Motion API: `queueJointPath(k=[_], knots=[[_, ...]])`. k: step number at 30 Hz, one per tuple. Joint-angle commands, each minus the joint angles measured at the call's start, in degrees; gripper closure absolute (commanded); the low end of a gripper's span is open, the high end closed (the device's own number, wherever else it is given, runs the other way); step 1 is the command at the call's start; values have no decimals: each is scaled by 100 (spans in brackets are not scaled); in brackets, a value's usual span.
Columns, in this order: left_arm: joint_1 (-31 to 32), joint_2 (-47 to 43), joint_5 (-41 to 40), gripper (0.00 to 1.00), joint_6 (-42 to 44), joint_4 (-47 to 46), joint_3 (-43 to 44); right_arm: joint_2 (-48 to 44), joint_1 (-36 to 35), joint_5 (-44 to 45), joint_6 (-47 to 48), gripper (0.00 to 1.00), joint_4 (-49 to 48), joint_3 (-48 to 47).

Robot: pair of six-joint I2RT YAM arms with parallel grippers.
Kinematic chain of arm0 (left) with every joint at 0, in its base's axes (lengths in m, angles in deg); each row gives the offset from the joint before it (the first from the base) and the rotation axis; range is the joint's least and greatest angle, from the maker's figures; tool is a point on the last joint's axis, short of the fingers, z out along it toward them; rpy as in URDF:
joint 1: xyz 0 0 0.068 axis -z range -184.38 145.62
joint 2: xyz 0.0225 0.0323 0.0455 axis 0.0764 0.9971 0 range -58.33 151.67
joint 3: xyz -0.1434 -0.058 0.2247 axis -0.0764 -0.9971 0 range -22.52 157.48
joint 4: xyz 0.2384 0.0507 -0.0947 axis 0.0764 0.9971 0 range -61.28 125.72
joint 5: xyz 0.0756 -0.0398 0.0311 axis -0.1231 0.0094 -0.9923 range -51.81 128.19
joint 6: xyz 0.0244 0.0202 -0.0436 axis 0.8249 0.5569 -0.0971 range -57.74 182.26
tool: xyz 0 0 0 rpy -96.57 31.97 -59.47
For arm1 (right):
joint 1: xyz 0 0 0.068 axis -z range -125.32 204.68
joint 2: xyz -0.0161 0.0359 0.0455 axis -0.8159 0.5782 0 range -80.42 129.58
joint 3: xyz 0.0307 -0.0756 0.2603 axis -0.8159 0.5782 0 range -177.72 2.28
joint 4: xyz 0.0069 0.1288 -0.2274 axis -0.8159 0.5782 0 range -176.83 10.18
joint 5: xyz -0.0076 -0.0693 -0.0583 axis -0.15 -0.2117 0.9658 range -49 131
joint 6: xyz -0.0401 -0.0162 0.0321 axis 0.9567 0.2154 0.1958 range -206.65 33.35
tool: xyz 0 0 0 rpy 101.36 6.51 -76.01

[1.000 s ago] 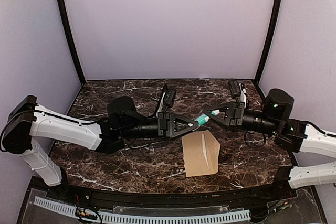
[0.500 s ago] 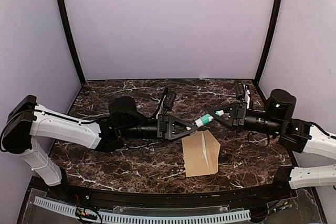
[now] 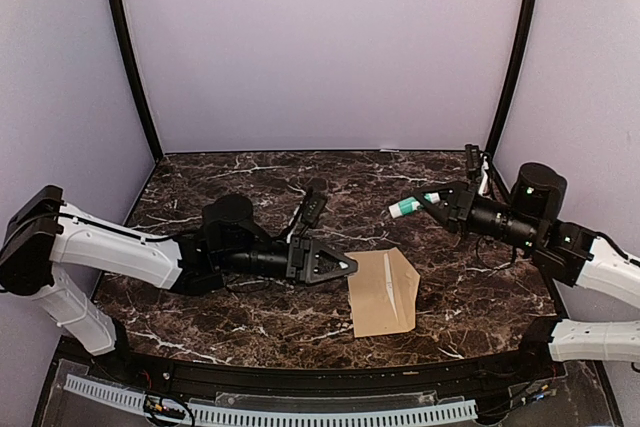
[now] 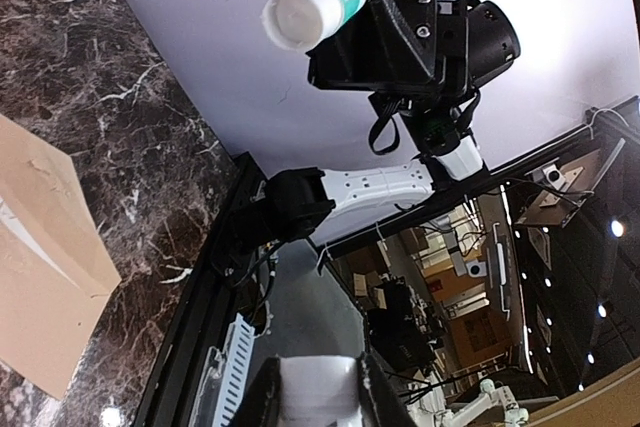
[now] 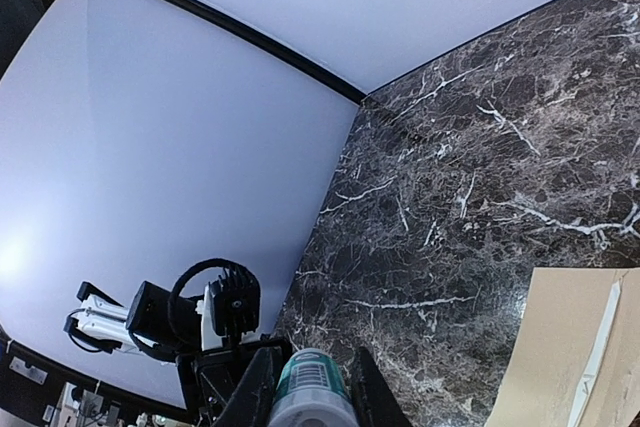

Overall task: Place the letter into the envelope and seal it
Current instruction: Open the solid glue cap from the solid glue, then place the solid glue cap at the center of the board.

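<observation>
Right gripper (image 3: 432, 203) was clenched on a glue stick (image 3: 403, 208), held up off the table (image 3: 200, 177) with its free end aimed at the left arm, probably ready to glue the flap. Left gripper (image 3: 348, 265) was raised just beside the envelope (image 3: 380, 299), pinching what looked like a white cap (image 4: 318, 397), likely keeping it clear. The envelope lay flat at near centre, long axis roughly near-to-far, pointed flap toward far-right and apparently unsealed. Letter not visible, probably inside.
</observation>
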Motion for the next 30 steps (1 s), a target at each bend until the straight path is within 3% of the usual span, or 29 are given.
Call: queueJointPath(k=[1,8,17,23,30], knots=[[-268,-643,-431,100,460,1030,-400,-68,103,-122,107,89,-10,-35],[-777,-886,-2023,100,1224,4037,-456,105,89,-264,172,89,53,107],[-961,-222,-3427,99,2030,6803,694,288,83,-269,322,88,148,61],[-1308,125,-3570,95,2408,7619,983,274,82,-260,387,88,273,105],[-1814,165,-3492,93,2762,7823,905,140,80,-227,379,87,318,244]])
